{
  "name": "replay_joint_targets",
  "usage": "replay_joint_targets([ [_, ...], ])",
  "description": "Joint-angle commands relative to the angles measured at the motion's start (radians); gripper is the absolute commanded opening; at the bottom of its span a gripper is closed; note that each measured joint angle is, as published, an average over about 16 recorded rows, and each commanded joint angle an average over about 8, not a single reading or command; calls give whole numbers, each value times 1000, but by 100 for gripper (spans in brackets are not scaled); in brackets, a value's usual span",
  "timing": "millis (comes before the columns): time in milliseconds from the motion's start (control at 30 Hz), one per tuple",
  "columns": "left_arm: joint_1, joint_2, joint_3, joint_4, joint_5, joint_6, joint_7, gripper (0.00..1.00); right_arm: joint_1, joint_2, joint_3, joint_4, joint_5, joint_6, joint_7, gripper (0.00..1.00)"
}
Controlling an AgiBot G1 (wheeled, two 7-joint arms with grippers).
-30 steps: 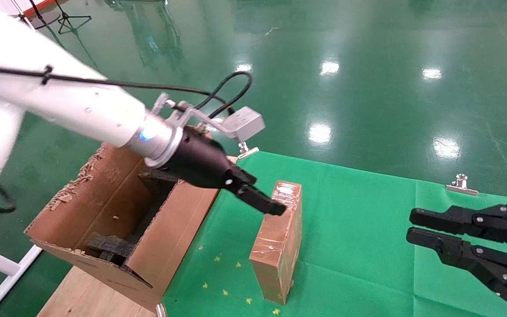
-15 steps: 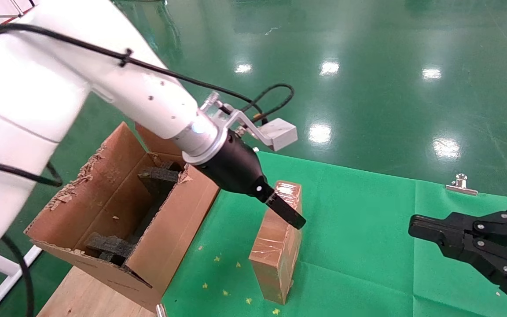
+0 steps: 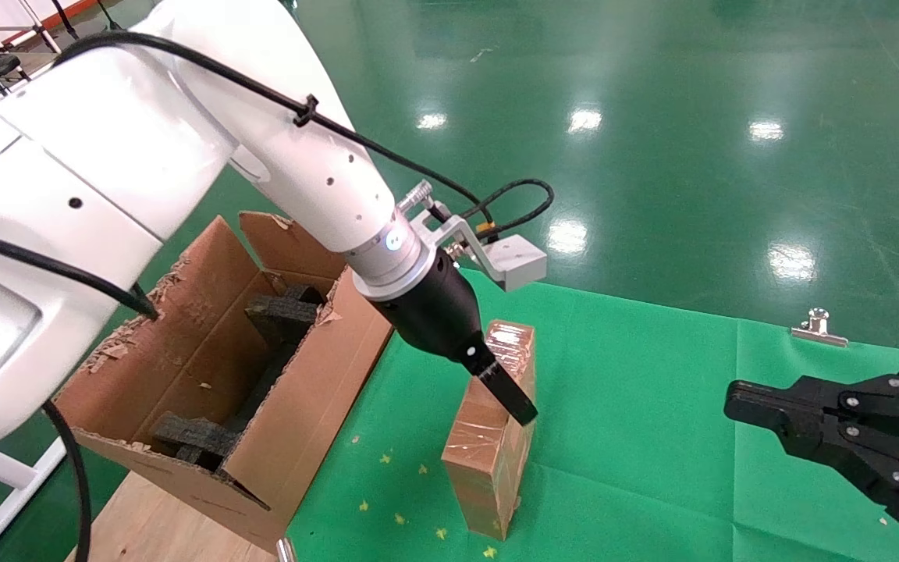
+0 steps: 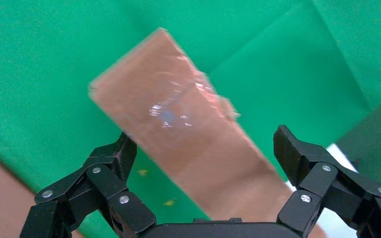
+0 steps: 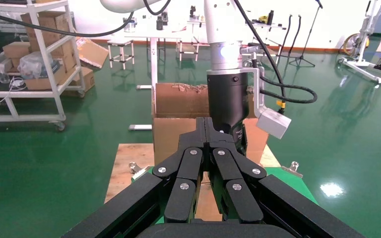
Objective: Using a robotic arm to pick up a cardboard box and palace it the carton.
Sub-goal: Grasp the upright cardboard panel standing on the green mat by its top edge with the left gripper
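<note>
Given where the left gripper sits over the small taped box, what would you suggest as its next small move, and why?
Probably close the left gripper on the cardboard box. Its fingers are open and straddle the upright box's narrow top edge, not yet clamping it. The right gripper is parked aside, shut.

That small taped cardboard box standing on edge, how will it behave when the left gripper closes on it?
The small brown tape-wrapped cardboard box stands upright on a narrow edge on the green cloth, so an off-centre touch would probably tip it. Its glossy tape looks slippery. It looks stiff and likely light. The open left gripper straddles it.
</note>
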Motion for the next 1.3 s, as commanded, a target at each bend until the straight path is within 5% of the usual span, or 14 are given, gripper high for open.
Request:
replay_joint_targets([
  [33, -6, 8, 13, 11, 3, -3, 9, 91, 0, 0, 0, 0, 0, 0, 0, 43],
  [200, -8, 9, 15, 13, 6, -6, 9, 28, 0, 0, 0, 0, 0, 0, 0, 100],
  [267, -7, 8, 13, 11, 5, -5, 9, 4, 0, 0, 0, 0, 0, 0, 0, 100],
  [300, -7, 7, 12, 10, 4, -5, 9, 0, 0, 0, 0, 0, 0, 0, 0, 100],
  [1300, 0, -1, 2, 1, -1, -2, 7, 0, 0, 0, 0, 0, 0, 0, 0, 100],
])
